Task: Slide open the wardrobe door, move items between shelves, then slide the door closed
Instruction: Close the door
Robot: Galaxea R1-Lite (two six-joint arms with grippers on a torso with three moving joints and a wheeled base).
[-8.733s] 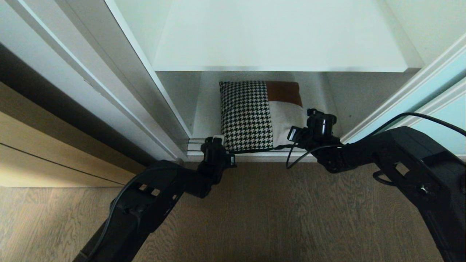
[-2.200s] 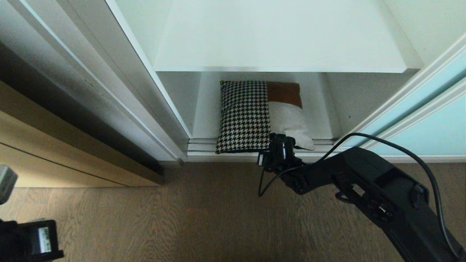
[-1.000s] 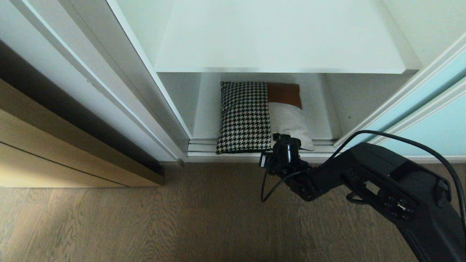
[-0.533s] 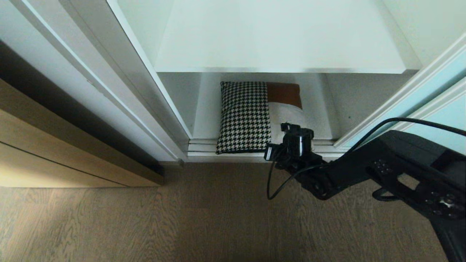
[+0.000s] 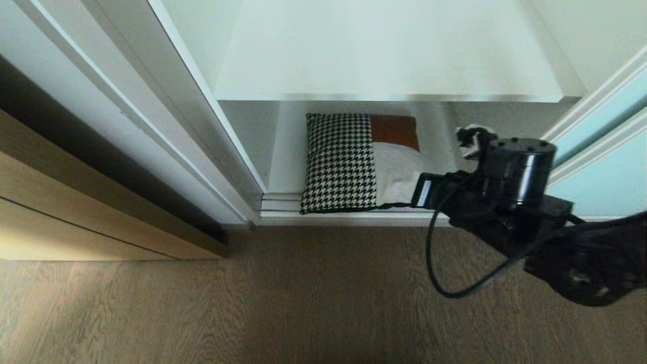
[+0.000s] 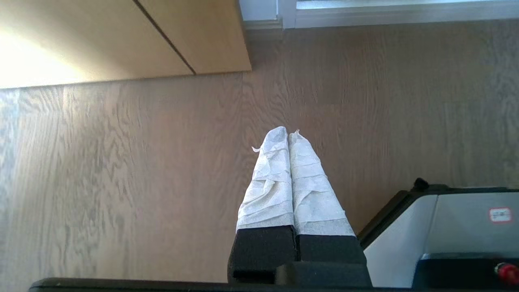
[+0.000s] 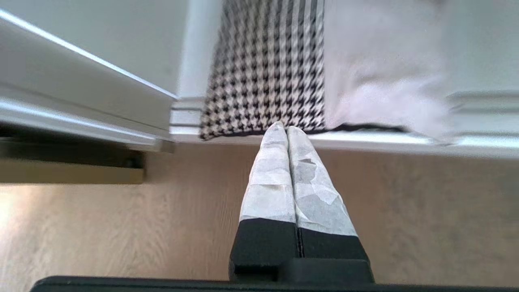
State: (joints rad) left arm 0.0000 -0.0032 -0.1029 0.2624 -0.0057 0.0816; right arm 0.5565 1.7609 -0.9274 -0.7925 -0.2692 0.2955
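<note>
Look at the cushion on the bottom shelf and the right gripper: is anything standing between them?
Nothing visible does. The cushion lies on the bottom shelf, its front edge over the door track. The right gripper, shut and empty, hangs above the floor just in front of that edge. The sliding wardrobe door stands aside on the right.

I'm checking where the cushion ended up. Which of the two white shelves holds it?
The lower shelf, at floor level, holds the cushion, whose front edge overhangs the door track. The upper shelf is bare.
</note>
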